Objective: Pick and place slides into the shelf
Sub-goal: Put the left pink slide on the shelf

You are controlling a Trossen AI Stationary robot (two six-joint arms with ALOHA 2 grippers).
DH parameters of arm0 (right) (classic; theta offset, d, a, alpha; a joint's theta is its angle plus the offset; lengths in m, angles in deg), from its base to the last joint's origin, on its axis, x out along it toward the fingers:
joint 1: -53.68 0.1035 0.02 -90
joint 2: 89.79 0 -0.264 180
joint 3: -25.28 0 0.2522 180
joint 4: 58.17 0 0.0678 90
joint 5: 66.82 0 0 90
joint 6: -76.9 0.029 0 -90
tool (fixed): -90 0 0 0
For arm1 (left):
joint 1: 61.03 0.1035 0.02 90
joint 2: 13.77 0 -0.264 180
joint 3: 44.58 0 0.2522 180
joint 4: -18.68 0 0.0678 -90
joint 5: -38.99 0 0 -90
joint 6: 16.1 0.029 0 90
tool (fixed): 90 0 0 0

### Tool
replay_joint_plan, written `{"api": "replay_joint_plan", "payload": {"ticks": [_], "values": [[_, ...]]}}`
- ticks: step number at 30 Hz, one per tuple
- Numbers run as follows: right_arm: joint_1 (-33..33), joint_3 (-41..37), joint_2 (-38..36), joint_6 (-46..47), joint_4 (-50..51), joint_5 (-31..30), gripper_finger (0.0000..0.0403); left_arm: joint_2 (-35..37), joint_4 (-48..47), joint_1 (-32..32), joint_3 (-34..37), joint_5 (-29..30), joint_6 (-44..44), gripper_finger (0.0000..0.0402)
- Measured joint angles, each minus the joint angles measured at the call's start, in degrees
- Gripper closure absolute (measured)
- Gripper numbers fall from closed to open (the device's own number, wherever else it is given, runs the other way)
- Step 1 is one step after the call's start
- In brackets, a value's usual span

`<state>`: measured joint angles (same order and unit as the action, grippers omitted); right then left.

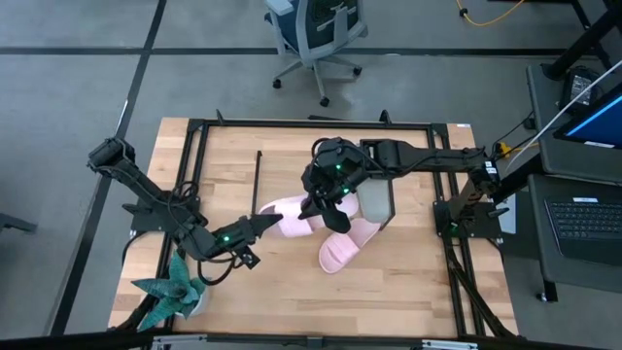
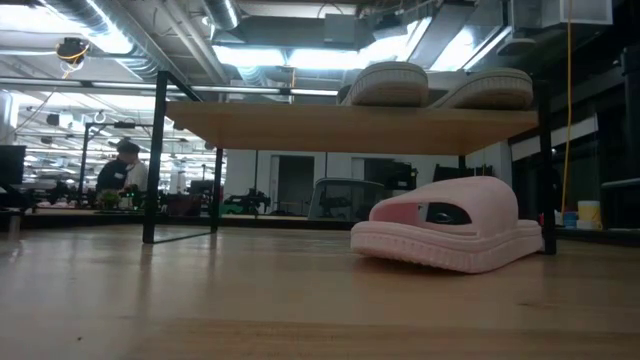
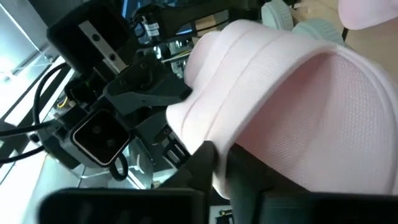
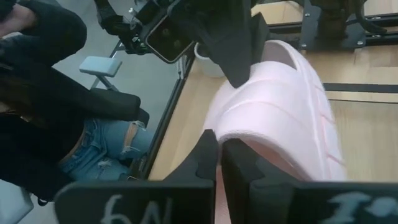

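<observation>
One pale pink slide point(image 1: 289, 216) hangs between both grippers over the middle of the table, and the low view does not show it. My left gripper point(image 1: 266, 225) is shut on its left end. My right gripper point(image 1: 326, 208) is shut on its right end. The second pink slide point(image 1: 344, 249) lies sole-down on the table, shown in the low view as the pink slide point(image 2: 447, 236) in front of the shelf. Two grey-green slides point(image 2: 392, 84) rest on the shelf board point(image 2: 300, 125), near its right end. My left gripper pinches the edge of the slide's wide strap point(image 3: 249, 134) between its two fingers point(image 3: 202, 163), coming roughly level from the table's left. The slide is off the table. My right gripper also holds it. My right gripper pinches the strap's rim point(image 4: 239, 127) between its two fingers point(image 4: 202, 163), slanting down from the right and far side. The slide stretches away from the fingers toward the left gripper's finger point(image 4: 233, 53) on its other end, above the table board.
A teal star-shaped plant point(image 1: 173, 292) stands at the near left corner. The shelf's thin black end frame point(image 1: 259, 180) stands left of centre. A person in jeans point(image 4: 93, 149) sits beside the table. An office chair point(image 1: 316, 39) is beyond the far edge.
</observation>
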<state>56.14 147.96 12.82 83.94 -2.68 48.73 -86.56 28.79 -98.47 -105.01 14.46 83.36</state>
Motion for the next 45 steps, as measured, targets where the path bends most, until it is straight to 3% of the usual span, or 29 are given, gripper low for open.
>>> {"api": "replay_joint_plan", "payload": {"ticks": [3,11,20,29,37,45], "values": [[0.0,0.0,0.0,0.0,0.0,-0.2,0.0393,0.0,0.5,-0.1,0.0,0.8,-0.8,0.0393],[0.0,0.0,0.0,-0.7,0.0,-0.2,0.039,0.0,0.8,-0.1,0.0,0.9,-2.6,0.0396],[0.1,0.0,0.0,-2.6,0.3,-5.7,0.0319,0.0,0.8,-0.1,0.0,2.8,-3.4,0.0399],[0.0,0.0,-0.1,-4.6,0.3,-6.2,0.0268,0.0,0.9,-0.1,0.0,3.8,-3.6,0.0401],[-0.3,3.1,-0.5,-8.8,3.0,-7.4,0.0279,0.0,2.1,-0.1,0.0,4.1,-5.0,0.0401],[2.8,10.2,-0.8,-11.9,11.4,-21.0,0.0306,0.0,3.0,0.0,0.1,4.7,-5.8,0.0401]]}}
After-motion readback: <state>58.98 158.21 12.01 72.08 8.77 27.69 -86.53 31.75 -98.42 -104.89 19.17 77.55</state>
